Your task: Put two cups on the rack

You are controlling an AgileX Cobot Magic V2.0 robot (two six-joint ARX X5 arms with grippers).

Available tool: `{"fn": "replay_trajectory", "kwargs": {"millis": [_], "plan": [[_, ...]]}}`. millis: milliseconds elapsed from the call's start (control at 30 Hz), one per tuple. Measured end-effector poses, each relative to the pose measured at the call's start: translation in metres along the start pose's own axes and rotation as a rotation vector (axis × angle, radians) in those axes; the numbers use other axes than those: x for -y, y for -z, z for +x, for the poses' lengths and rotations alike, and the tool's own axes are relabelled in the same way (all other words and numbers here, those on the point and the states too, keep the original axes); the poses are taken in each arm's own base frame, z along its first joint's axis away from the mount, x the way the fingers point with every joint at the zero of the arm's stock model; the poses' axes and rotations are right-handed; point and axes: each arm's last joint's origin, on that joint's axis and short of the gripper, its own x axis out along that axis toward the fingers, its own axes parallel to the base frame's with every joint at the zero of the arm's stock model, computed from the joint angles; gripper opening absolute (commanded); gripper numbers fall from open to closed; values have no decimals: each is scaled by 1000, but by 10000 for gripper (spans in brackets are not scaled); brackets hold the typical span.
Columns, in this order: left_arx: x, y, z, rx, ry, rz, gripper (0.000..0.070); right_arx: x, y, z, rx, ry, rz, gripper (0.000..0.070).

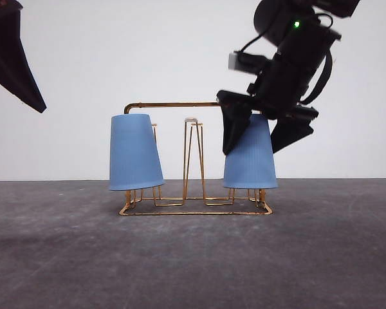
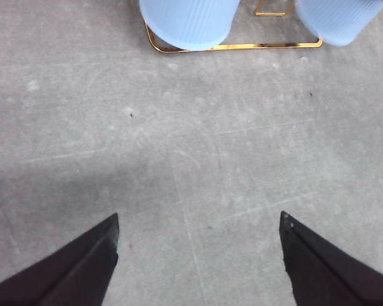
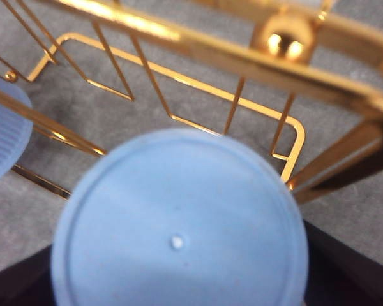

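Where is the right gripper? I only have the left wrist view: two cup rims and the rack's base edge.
Observer: In the front view the right gripper straddles the right cup, one finger on each side. I cannot tell whether they touch it.
Operator: Is that cup seated?
Observer: It stands upside down and upright over the right end of the rack.
Operator: And the left cup?
Observer: The left cup is upside down too, but it leans slightly, its closed end tipped to the left.
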Motion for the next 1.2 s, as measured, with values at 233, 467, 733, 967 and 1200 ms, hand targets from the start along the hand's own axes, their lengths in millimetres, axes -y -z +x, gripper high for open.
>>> {"fn": "replay_trajectory", "kwargs": {"millis": [233, 467, 733, 967, 1200], "plan": [[0, 0, 0, 0, 0, 0, 458, -2, 1, -16, -58, -7, 11, 612], [0, 0, 0, 0, 0, 0, 458, -9, -10, -83, -129, -8, 23, 603], [0, 0, 0, -4, -2, -1, 458, -15, 36, -112, -132, -78, -6, 571], [0, 1, 0, -6, -2, -1, 458, -11, 102, -133, 80, -126, -40, 510], [0, 1, 0, -6, -2, -1, 458, -5, 162, -138, 177, -139, -12, 510]]}}
